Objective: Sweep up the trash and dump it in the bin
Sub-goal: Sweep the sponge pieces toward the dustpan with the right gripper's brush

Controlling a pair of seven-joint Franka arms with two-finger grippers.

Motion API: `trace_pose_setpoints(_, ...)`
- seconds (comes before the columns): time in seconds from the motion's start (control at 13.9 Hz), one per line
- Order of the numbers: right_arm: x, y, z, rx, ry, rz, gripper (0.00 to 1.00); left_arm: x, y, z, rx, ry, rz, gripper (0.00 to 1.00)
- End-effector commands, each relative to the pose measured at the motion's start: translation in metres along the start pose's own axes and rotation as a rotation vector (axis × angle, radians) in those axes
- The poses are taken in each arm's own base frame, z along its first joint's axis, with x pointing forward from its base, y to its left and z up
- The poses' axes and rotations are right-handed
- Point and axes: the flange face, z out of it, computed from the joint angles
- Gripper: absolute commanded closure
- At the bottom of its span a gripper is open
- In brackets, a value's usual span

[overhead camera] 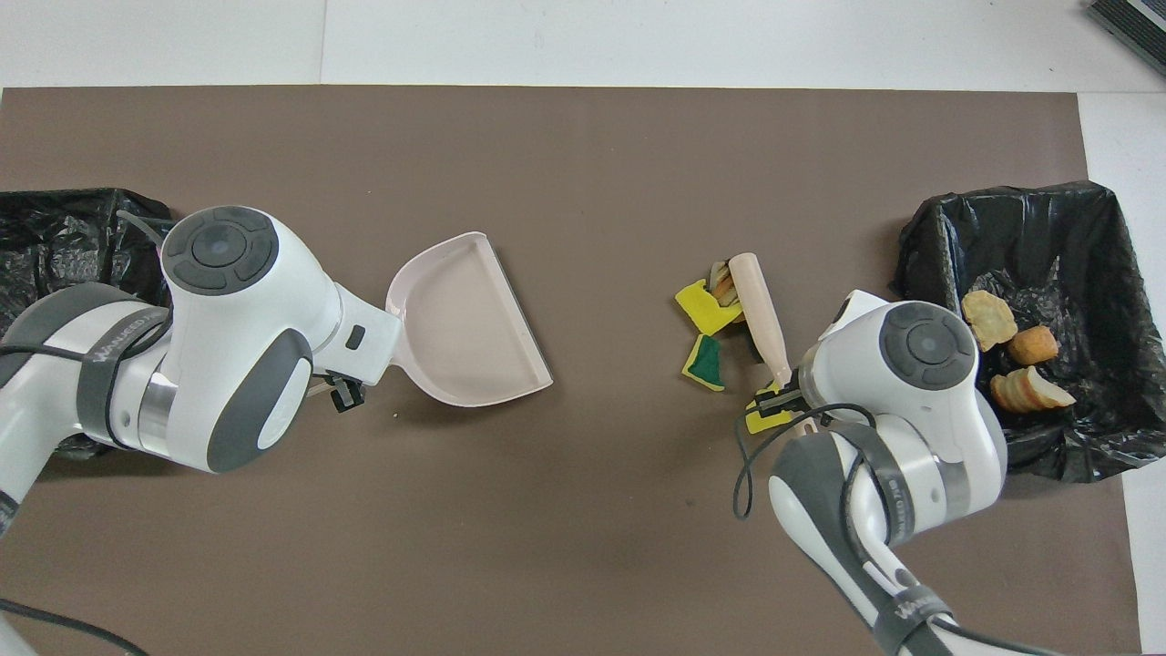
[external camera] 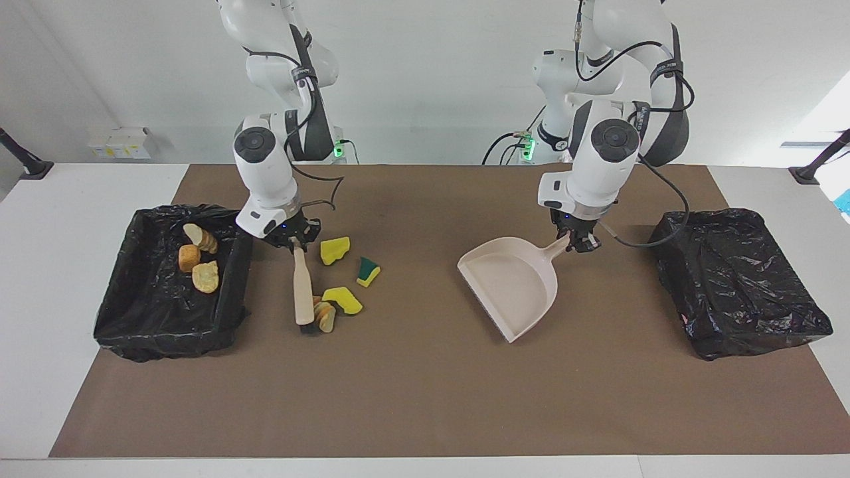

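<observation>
While the right hand (external camera: 293,243) stays out of the way of nothing, it is clamped on the handle of a beige brush (external camera: 303,291), whose bristle end touches a bread-like lump (external camera: 325,317) on the tabletop (external camera: 425,398). Beside it lie 3 yellow sponge pieces (external camera: 342,300), near the bin (external camera: 234,312) at the right arm's end, which holds 3 bread lumps (external camera: 205,276). The left hand (external camera: 575,241) is clamped on the dustpan (external camera: 512,287) handle, mid-tabletop, well apart from the scraps.
</observation>
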Motion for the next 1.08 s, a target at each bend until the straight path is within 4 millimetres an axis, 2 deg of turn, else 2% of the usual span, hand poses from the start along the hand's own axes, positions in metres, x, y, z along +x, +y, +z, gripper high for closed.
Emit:
trace_pose_setpoints(0.0,0.001,-0.049,-0.001,0.056,-0.028,0.058,1.00,-0.014,0.015,0.005,0.020,-0.009,0.038,1.00)
trace_pose_setpoints(0.07,0.001,-0.066,-0.003,0.099,-0.035,0.073,1.00,-0.016,0.018,0.009,0.019,-0.011,0.040,1.00)
trace_pose_setpoints(0.22,0.006,-0.087,-0.012,0.205,-0.038,0.130,1.00,-0.016,0.019,0.009,0.027,-0.004,0.036,1.00)
trace_pose_setpoints(0.29,0.009,-0.107,-0.019,0.255,-0.038,0.145,1.00,-0.014,0.020,0.008,0.029,0.000,0.034,1.00)
trace_pose_setpoints(0.36,0.011,-0.118,-0.025,0.274,-0.036,0.158,1.00,-0.010,0.022,0.007,0.038,0.006,0.038,1.00)
trace_pose_setpoints(0.5,0.016,-0.126,-0.040,0.277,-0.047,0.199,1.00,-0.005,0.025,0.007,0.047,0.014,0.040,1.00)
trace_pose_setpoints(0.58,0.014,-0.116,-0.051,0.265,-0.064,0.201,1.00,-0.006,0.024,0.007,0.046,0.014,0.042,1.00)
trace_pose_setpoints(0.65,0.010,-0.099,-0.070,0.266,-0.064,0.217,1.00,-0.006,0.024,0.007,0.046,0.014,0.042,1.00)
trace_pose_setpoints(0.79,0.004,-0.047,-0.096,0.259,-0.062,0.278,1.00,-0.004,0.024,0.010,0.046,0.014,0.044,1.00)
trace_pose_setpoints(0.87,-0.001,-0.027,-0.106,0.236,-0.058,0.297,1.00,-0.004,0.024,0.013,0.042,0.010,0.044,1.00)
trace_pose_setpoints(1.01,-0.016,0.011,-0.107,0.167,-0.097,0.326,1.00,-0.004,0.025,0.017,0.046,0.015,0.047,1.00)
